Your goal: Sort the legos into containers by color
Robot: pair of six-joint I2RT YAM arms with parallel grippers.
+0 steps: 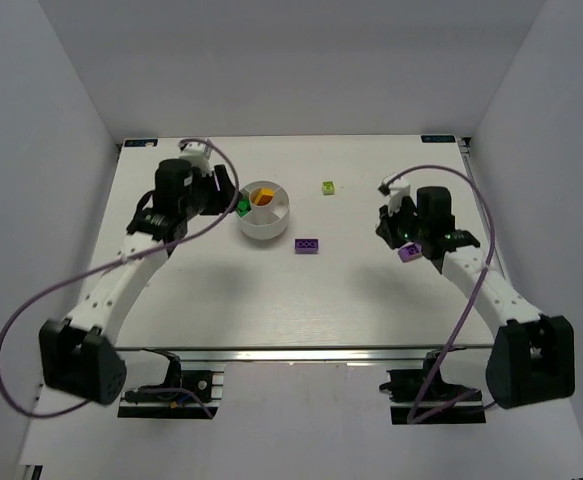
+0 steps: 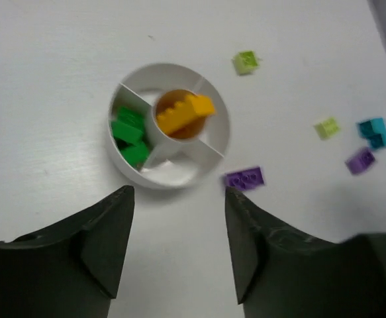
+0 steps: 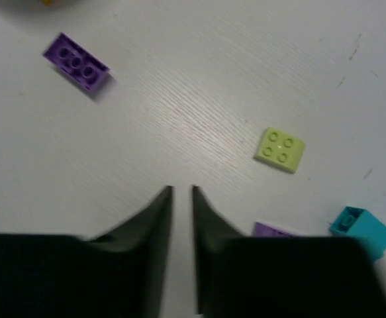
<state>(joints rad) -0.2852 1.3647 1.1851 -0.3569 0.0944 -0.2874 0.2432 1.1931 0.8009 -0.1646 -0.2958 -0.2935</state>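
The round white dish (image 1: 271, 228) holds dark green legos (image 2: 130, 134) in its left compartment and yellow and orange legos (image 2: 183, 113) in the central well. My left gripper (image 2: 178, 192) is open and empty, hovering just left of the dish (image 2: 220, 136); it also shows in the top view (image 1: 221, 192). A purple lego (image 1: 307, 244) lies right of the dish. My right gripper (image 3: 182, 189) is shut and empty over bare table, also seen from the top (image 1: 389, 228). Near it lie a lime lego (image 3: 280, 150), a cyan lego (image 3: 361, 228) and a purple lego (image 3: 272, 229) partly hidden behind my finger.
Another lime lego (image 1: 328, 187) lies behind and right of the dish. The long purple lego also shows in the right wrist view (image 3: 77, 61) and the left wrist view (image 2: 244, 178). White walls enclose the table on three sides.
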